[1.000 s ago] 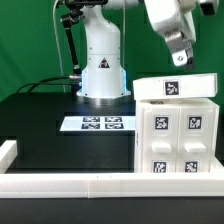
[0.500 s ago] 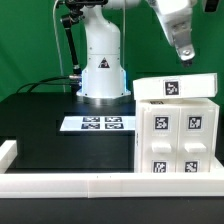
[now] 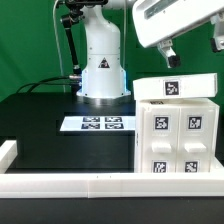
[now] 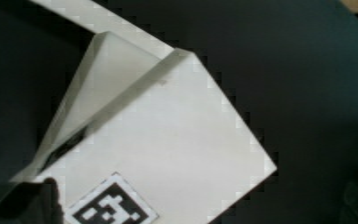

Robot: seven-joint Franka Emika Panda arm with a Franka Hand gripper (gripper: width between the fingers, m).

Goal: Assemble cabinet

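Observation:
The cabinet (image 3: 176, 135) is a blocky white box with several black-and-white tags on its front, standing on the black table at the exterior view's right. A white top panel (image 3: 178, 88) with one tag lies across it, slightly askew. My gripper (image 3: 193, 47) hangs above the cabinet with clear air between them, open and empty. One finger (image 3: 168, 54) points down over the panel and the other is at the frame's edge. In the wrist view the cabinet's white top (image 4: 158, 130) and its tag (image 4: 115, 206) fill only part of the frame, with a dark fingertip (image 4: 19, 205) beside the tag.
The marker board (image 3: 97, 123) lies flat in front of the robot base (image 3: 100, 62). A white rail (image 3: 100, 185) runs along the table's front edge, with a white corner block (image 3: 8, 151) at the exterior view's left.
The hand has risen a little and turned about its wrist, so its wide side now faces the exterior camera. The cabinet and its top panel have not moved.

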